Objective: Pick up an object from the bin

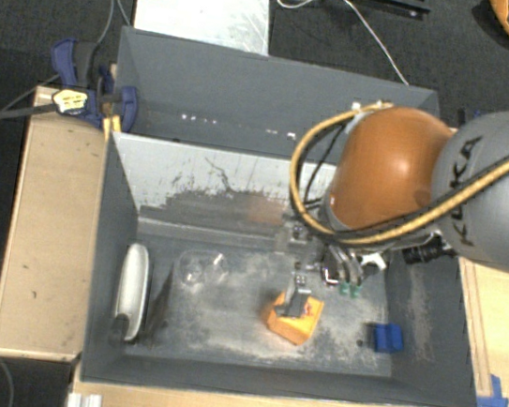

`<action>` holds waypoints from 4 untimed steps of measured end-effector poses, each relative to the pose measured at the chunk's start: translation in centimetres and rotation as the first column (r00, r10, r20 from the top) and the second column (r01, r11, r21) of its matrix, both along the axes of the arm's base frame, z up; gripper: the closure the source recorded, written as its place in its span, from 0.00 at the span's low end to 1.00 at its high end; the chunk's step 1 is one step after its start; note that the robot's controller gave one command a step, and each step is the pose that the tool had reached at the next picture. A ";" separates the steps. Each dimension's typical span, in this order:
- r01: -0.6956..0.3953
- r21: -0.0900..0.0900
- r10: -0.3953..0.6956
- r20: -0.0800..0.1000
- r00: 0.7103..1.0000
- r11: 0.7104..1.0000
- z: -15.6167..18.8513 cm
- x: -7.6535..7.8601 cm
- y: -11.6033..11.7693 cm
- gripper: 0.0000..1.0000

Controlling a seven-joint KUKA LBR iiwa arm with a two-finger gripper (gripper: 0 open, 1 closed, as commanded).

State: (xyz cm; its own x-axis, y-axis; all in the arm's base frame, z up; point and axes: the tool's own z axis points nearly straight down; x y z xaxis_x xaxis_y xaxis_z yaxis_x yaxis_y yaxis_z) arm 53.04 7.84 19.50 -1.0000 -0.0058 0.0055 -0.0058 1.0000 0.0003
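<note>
Orange wedge-like block: on floor of bin, centre-right, near front wall. Not lifted.
Pincer: down at block's top, seemingly touching; wide or narrow, cannot tell.
Judgement: approach done; secure grip and lift left.
Blue cube near on right. Clear cup and white oval piece well left, untouched.

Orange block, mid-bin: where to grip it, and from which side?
Probably from straight above, across its two longer sides near the middle. The orange block lies low on the bin floor, turned at an angle, with bare floor all round it, so a top-down grip looks unblocked. The gripper hangs right over its upper end.
</note>
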 end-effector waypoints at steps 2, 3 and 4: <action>-0.124 0.000 0.124 0.007 0.992 0.992 -6.3 -0.8 -4.0 0.00; -0.258 0.001 0.258 0.007 0.966 0.966 -12.6 -3.6 -4.6 0.00; -0.554 -0.001 0.554 0.011 0.833 0.833 -12.5 -2.3 -7.4 1.00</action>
